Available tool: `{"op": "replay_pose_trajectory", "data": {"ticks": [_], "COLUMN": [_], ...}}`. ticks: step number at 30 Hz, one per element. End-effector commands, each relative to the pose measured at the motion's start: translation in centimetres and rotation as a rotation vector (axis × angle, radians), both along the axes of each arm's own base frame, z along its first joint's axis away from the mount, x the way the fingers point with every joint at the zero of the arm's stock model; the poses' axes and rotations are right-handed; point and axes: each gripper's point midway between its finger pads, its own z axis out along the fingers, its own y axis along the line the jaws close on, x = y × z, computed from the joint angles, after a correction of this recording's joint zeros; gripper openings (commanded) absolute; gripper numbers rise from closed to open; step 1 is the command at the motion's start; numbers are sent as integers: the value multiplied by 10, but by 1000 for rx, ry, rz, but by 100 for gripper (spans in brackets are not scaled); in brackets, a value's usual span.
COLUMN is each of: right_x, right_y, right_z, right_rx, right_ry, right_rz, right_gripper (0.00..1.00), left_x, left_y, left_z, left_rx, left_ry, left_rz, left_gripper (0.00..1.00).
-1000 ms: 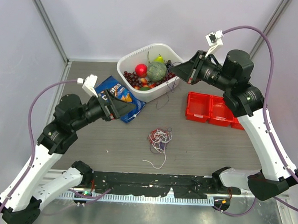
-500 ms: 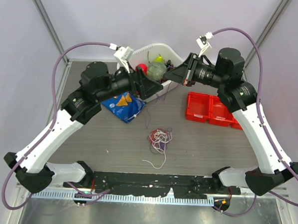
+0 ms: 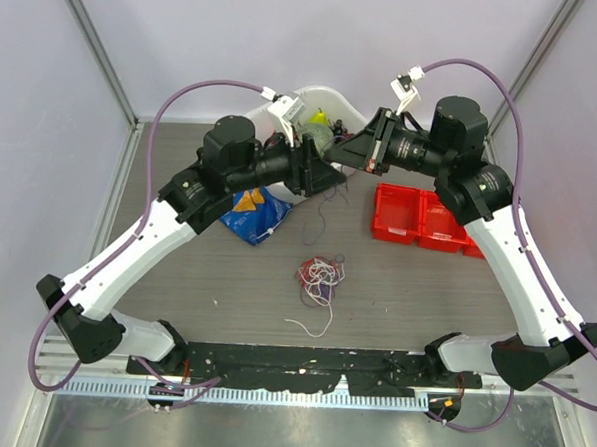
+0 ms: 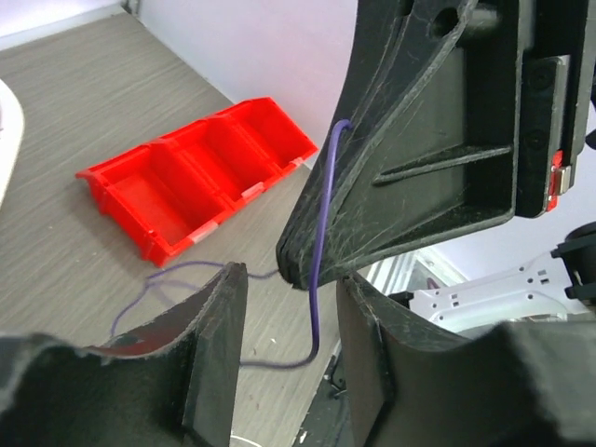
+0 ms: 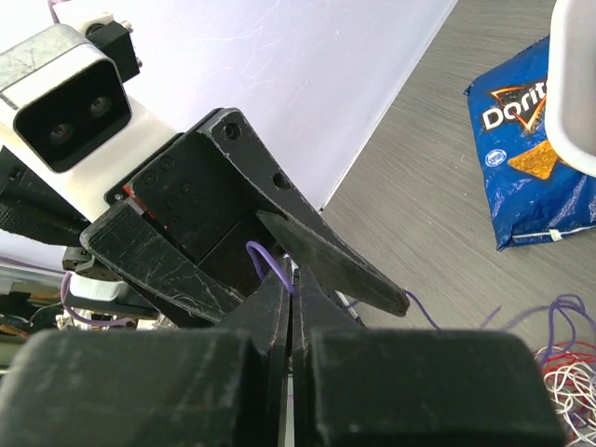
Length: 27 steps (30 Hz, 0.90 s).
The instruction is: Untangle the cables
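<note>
1. Two grippers meet tip to tip in the top view, just past the far right corner of the blue chip bag [image 3: 251, 213] and above the table [image 3: 174, 297]. The left gripper [image 3: 326, 177] comes in from the bag's side and the right gripper [image 3: 340, 156] from the other side. A thin purple cable [image 3: 325, 200] hangs from their meeting point down to the tabletop. The cable bundle [image 3: 319, 276], with white, red and purple strands, lies on the table nearer the arm bases than the bag and to its right, apart from it. A white basket [image 3: 330, 93] of fruit sits just behind the bag. Red bins [image 3: 424, 215] stand well to the bag's right. No writing on the bag can be read here.

2. Seen from the left wrist, the left gripper [image 4: 291, 289] has its fingers spread apart, with the purple cable [image 4: 315, 298] running down through the gap. Whether either finger touches it cannot be told. The right gripper [image 4: 305, 253] has its fingers pressed together on the same cable higher up. The red bins [image 4: 196, 186] show behind.

3. Seen from the right wrist, the right gripper [image 5: 291, 284] is pinched together on the purple cable [image 5: 265, 253], between the left gripper's [image 5: 321, 303] spread fingers. The chip bag [image 5: 531, 168] reads "Doritos". The cable bundle [image 5: 563, 368] lies just nearer the camera than the bag.
</note>
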Motion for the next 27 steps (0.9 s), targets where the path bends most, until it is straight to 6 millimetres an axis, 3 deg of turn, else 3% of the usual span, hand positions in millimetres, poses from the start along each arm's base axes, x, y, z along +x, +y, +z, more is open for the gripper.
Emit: {"op": "replay_pose_trajectory", "data": {"ticks": [1, 8, 10, 12, 14, 19, 27], "right_x": [-4, -4, -4, -5, -5, -7, -5], "right_y": [3, 2, 1, 1, 0, 0, -3], "right_z": [4, 1, -2, -3, -3, -1, -10], "right_rx": [12, 1, -11, -14, -14, -8, -22], "right_ry": [-13, -8, -1, -1, 1, -3, 10], "right_rz": [22, 14, 7, 6, 6, 6, -21], "right_gripper": [1, 1, 1, 1, 1, 1, 1], "left_x": [-13, -12, -15, -15, -15, -12, -31], "left_y": [-14, -14, -12, -10, -7, -8, -3], "left_z": [37, 32, 35, 33, 28, 35, 33], "left_rx": [-110, -113, -122, -125, -129, -179, -171], "left_ry": [-50, -20, -27, -12, 0, 1, 0], "left_rz": [-90, -81, -86, -75, -60, -43, -107], "left_gripper": [42, 24, 37, 60, 71, 73, 73]}}
